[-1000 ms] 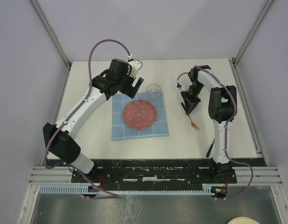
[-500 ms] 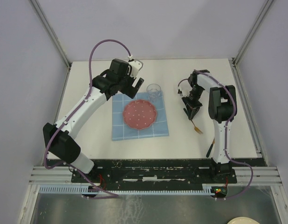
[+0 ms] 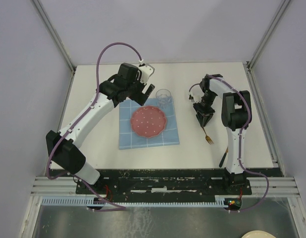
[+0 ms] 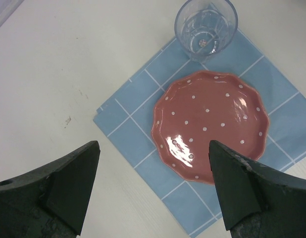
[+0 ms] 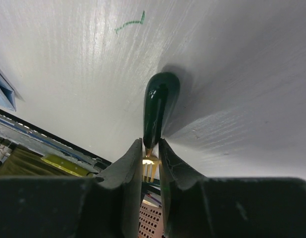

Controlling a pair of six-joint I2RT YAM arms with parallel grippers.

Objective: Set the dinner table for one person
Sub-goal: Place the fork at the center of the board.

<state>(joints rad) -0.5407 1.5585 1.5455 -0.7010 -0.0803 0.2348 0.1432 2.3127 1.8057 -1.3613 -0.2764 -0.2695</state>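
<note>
Right fingers narrowly flank the fork, grip unclear, seemingly laying it on the desk right of the placemat; left fingers spread idle.

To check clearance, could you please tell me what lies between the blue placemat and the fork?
Nothing: the top external view shows only bare white dinner table between the placemat and the fork.

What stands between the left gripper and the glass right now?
Likely nothing, so yes. The left gripper hangs open and empty; the glass stands upright on the placemat's corner, just past the plate, with nothing between them.
</note>
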